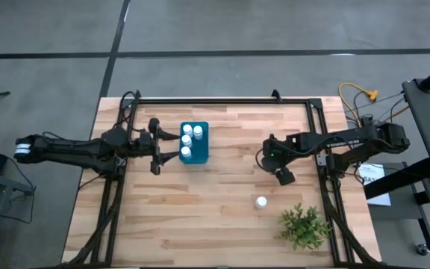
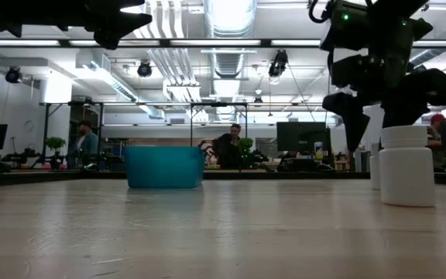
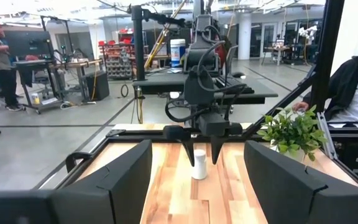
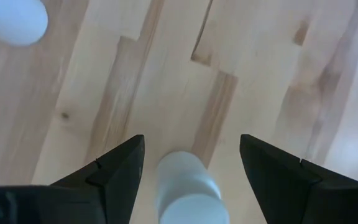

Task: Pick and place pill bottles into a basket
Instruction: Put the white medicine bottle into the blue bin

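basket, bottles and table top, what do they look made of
Basket: probably plastic; even blue colour, smooth walls, rounded corners in the low view. Bottles, such as the one standing alone: likely white plastic with a matt look; the nearest bottle shows a plain wall and a separate cap. Table top: wood, pale planks with visible grain and joints, a slight sheen.

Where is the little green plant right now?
In the high view, the plant sits near the table's front right corner, just beside one lone pill bottle and below the right arm's fingers.
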`<act>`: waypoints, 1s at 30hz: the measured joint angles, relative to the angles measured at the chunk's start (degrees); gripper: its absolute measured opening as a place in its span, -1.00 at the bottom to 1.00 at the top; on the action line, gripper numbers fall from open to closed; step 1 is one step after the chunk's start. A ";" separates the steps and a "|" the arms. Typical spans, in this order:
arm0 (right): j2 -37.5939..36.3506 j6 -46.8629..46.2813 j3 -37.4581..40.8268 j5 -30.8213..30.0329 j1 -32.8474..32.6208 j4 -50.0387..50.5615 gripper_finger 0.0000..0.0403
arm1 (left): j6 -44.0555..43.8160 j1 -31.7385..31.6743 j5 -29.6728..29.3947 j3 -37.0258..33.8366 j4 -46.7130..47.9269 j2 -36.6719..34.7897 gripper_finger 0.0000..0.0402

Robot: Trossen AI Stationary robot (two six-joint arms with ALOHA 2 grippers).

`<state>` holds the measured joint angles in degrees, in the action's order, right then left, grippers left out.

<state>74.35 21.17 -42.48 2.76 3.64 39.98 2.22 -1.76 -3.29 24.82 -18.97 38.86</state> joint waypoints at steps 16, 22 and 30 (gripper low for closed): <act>-0.01 -0.20 1.85 0.00 0.02 0.42 0.26 | -0.15 0.00 0.00 0.00 -0.05 0.47 0.19; -0.01 -1.60 1.90 -1.24 0.53 2.53 0.26 | -0.15 0.00 0.00 0.00 -0.08 0.58 0.19; -0.01 -1.70 2.14 -1.46 0.77 2.74 0.26 | -0.13 0.00 0.00 0.00 -0.04 0.82 0.19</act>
<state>74.35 19.46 -40.34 1.30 4.41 42.72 2.09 -1.76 -3.29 24.82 -19.01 39.68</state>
